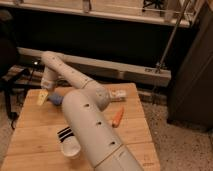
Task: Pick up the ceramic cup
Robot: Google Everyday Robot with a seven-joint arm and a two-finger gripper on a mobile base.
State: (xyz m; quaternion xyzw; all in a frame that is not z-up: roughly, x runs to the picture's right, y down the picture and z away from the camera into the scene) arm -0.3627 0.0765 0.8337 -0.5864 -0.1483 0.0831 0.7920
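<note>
- Light wood in planks forms the top of the desk (pixel 30 130), and all the small things lie on it.
- The end effector (pixel 44 96) hangs low over the far left part of the desk. It sits at the end of the white arm (pixel 90 125), which comes up from the near edge, bends, and goes down again to it.
- Its lowest part looks pale yellow. The end effector is open, but I cannot tell whether it has hold of anything.
- A blue object (pixel 55 98) lies just beside the end effector, on its right in the picture. I cannot tell if the two are touching.
- The ceramic cup (pixel 70 149) stands well apart from the end effector, much nearer to the front edge of the desk and a little to the right. It is white and round, and the thick arm hides its right side.
- A black and white striped thing (pixel 65 133) is between the end effector and the cup, close against the cup's far side. What it is, I cannot tell.
- A long orange object (pixel 117 116) lies well apart from the end effector, to the right, beyond the arm.
- A small white and orange packet (pixel 118 94) lies about as far back as the end effector, also well to its right.
</note>
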